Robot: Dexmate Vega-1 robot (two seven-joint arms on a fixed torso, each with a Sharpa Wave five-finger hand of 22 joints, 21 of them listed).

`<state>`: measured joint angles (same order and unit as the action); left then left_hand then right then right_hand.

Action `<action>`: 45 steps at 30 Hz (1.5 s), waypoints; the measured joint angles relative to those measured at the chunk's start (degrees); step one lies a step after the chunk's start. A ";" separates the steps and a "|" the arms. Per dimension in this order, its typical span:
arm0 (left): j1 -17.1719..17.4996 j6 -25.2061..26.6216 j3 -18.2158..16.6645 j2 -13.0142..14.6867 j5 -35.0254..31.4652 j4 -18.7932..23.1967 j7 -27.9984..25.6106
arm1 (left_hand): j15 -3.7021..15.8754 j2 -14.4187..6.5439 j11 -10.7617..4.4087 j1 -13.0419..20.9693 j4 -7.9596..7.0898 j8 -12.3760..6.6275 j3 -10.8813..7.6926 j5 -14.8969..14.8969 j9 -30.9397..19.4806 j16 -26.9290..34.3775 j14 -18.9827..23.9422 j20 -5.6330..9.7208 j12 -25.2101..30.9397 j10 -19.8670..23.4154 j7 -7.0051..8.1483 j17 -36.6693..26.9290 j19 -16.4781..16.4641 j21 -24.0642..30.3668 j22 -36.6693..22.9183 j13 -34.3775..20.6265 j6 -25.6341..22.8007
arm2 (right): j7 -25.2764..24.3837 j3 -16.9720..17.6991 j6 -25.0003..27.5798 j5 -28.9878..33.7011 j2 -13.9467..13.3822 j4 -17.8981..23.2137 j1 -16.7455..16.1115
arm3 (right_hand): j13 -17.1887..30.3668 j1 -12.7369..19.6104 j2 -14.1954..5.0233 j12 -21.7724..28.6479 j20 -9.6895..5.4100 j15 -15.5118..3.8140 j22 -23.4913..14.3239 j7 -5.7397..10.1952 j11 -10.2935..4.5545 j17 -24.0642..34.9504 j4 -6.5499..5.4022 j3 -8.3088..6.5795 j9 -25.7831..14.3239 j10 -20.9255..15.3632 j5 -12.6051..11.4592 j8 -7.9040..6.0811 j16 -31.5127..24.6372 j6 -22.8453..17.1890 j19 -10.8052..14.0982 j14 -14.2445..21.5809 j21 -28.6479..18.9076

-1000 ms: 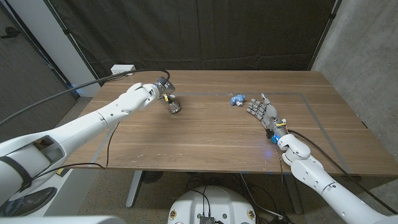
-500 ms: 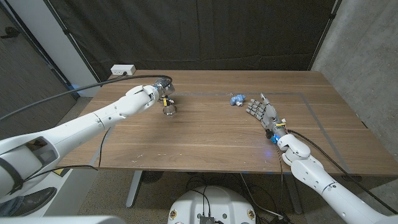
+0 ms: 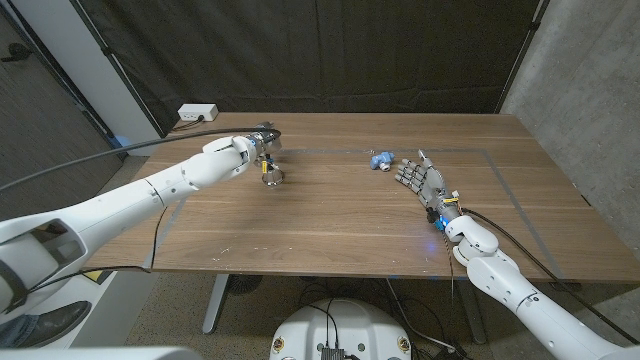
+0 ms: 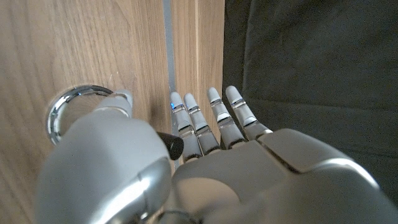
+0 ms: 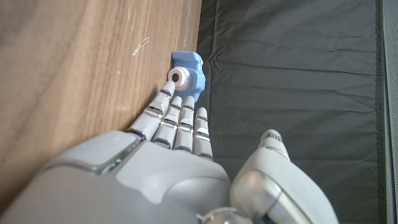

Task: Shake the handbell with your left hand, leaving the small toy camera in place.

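The chrome handbell (image 3: 269,176) stands upright on the wooden table (image 3: 330,220) at the back left. My left hand (image 3: 240,150) is opening around its black handle (image 4: 171,144) between the thumb and the straight fingers (image 4: 214,121). The bell's shiny rim (image 4: 62,109) shows beside the thumb in the left wrist view. The small blue toy camera (image 3: 380,159) sits at the back middle. My right hand (image 3: 422,178) is just right of it, holding nothing. Its straight fingertips (image 5: 168,93) reach almost to the toy camera (image 5: 188,67).
A white power strip (image 3: 198,113) lies at the table's back left corner, with a black cable (image 3: 120,145) running over my left arm. A grey tape line (image 3: 500,170) marks a rectangle on the wood. A concrete wall (image 3: 590,90) stands to the right.
The bell has swung from tilted out to the right back in under my left hand, which has shifted slightly. The right hand and the toy camera have stayed put.
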<state>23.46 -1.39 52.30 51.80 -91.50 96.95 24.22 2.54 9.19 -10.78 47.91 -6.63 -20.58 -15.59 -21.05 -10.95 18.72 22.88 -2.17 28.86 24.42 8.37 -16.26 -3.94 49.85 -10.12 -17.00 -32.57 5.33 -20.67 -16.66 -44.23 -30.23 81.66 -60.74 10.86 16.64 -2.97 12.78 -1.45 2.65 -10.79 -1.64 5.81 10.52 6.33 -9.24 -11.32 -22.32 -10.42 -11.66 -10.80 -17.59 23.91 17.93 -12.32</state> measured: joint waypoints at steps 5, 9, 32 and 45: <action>0.00 -1.59 -0.29 0.16 -1.49 0.70 0.00 | -0.20 0.14 0.54 -0.14 0.07 1.74 0.89 -0.67 -0.13 -0.75 -2.35 -0.21 -2.04 -2.16 -0.52 0.58 1.43 -1.56 0.00 0.00 3.34 | 0.00 0.00 -0.11 0.00 0.06 -0.01 -0.05 | 0.00 0.00 0.00 0.00 0.00 0.00 0.00 0.00 0.00 0.00 0.00 0.00 0.00 0.00 0.00 0.00 0.00 0.00 0.00 0.00 0.00; -0.02 -2.88 -0.47 0.18 -1.93 1.43 -0.03 | 0.11 0.36 0.23 -0.37 0.14 1.96 1.30 -0.67 -0.13 -0.75 -2.68 -0.21 -2.40 -2.47 -0.29 0.58 1.87 -2.19 0.00 0.00 3.74 | -0.23 0.09 -0.28 0.00 0.07 0.18 -0.33 | 0.00 0.00 0.00 0.00 0.00 0.00 0.00 0.00 0.00 0.00 0.00 0.00 0.00 0.00 0.00 0.00 0.00 0.00 0.00 0.00 0.00; 2.16 -9.37 -2.35 1.62 0.25 6.22 1.56 | -0.11 0.30 0.59 -1.33 0.08 2.18 2.36 -1.43 -0.12 -1.20 -4.11 -0.30 -3.89 -3.35 -0.59 1.37 2.96 -3.62 -0.01 0.25 4.03 | -0.99 0.53 -0.70 -0.28 0.07 0.75 -1.28 | 0.00 0.00 0.00 0.00 0.00 0.00 0.00 0.00 0.00 0.00 0.00 -0.01 0.00 0.00 0.00 0.00 0.00 0.00 0.00 0.00 0.00; 3.26 -11.20 -2.69 1.40 0.54 6.73 1.02 | -0.19 0.30 0.84 -1.33 0.16 2.62 2.87 -1.85 -0.12 -1.65 -5.41 -0.30 -4.72 -3.70 -0.59 1.64 3.58 -4.52 -0.02 0.25 4.03 | -1.53 0.70 -1.02 -0.28 -0.06 1.65 -2.39 | 0.00 0.00 0.00 0.00 0.03 -0.30 0.00 0.00 0.00 -0.01 -0.01 -0.01 0.00 0.00 0.00 0.00 0.00 0.00 0.03 0.30 0.00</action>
<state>26.72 -12.58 49.61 53.20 -90.97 103.69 25.24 2.35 9.49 -9.94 46.57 -6.47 -17.96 -12.72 -22.89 -11.07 17.07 17.47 -2.47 24.15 20.72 7.77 -14.62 -0.36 45.33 -10.14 -16.76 -28.55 3.81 -19.97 -17.68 -44.51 -30.29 83.31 -63.13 10.86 16.64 -2.97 12.78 -1.41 2.35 -10.79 -1.65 5.81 10.52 6.32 -9.25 -11.32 -22.32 -10.42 -11.66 -10.80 -17.59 23.94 18.23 -12.32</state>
